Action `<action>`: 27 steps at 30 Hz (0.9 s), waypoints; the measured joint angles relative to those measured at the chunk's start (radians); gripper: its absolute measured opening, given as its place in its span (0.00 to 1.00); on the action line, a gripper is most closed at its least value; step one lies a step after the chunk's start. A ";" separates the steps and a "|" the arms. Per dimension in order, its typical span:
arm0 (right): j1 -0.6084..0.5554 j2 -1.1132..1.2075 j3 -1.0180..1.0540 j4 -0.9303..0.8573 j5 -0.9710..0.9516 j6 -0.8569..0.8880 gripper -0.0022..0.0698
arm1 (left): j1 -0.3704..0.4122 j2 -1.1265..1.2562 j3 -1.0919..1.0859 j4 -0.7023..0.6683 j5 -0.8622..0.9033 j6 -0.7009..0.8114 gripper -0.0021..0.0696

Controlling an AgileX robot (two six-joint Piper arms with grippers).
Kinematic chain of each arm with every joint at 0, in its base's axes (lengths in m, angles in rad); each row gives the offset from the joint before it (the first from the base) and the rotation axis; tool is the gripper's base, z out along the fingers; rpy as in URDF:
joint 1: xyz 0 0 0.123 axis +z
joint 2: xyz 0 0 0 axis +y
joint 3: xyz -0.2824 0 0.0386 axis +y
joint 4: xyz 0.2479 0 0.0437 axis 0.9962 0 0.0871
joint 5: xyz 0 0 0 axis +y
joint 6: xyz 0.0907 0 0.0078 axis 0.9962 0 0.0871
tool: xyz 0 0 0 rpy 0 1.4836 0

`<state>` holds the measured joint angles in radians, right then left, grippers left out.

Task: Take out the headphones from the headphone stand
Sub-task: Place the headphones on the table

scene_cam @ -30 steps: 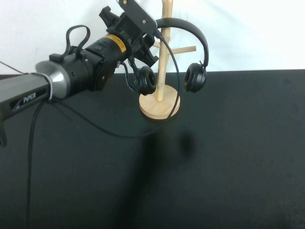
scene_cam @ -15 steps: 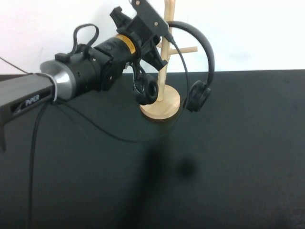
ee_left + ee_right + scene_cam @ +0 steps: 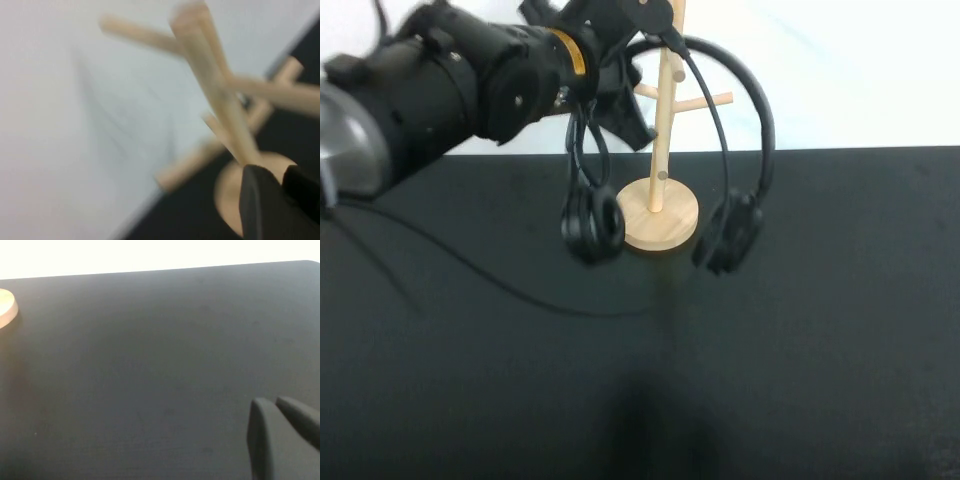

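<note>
Headphones (image 3: 720,140) hang in the air from the left gripper (image 3: 645,22), which is up at the top of the headphone stand (image 3: 661,130). Grip is on the headband near its crown, so both cups dangle free and the band can slide off the pegs without snagging a cup.

Left to right in the high view: left arm comes in from the left edge, angled up toward the pole top. Left ear cup (image 3: 592,225) hangs in front of the stand's base on its left side, right ear cup (image 3: 728,232) on its right side. Neither looks to be resting on the black table (image 3: 820,350). Left fingers look closed on the band, though the contact itself is partly hidden by the gripper body.

Obstacles: the pole and its angled pegs (image 3: 705,100) sit right inside the band's arc, my read is the band can still catch a peg. A thin black cable (image 3: 500,285) trails from the arm across the table.

Right gripper (image 3: 280,440) is parked low over bare table, well apart from the stand; fingers close together, holding nothing.
</note>
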<state>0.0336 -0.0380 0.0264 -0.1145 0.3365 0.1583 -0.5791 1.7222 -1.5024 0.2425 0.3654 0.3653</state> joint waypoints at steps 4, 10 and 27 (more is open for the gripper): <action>0.000 0.000 0.000 0.000 0.000 0.000 0.02 | -0.049 -0.044 -0.002 -0.009 0.293 -0.125 0.10; 0.000 0.000 0.000 0.000 0.000 0.000 0.02 | -0.094 0.001 -0.002 -0.032 0.590 -0.256 0.10; 0.000 0.000 0.000 0.000 0.000 0.000 0.02 | -0.042 0.421 -0.002 -0.041 0.457 -0.302 0.10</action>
<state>0.0336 -0.0380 0.0264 -0.1145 0.3365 0.1583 -0.6207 2.1429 -1.5048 0.2017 0.8220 0.0633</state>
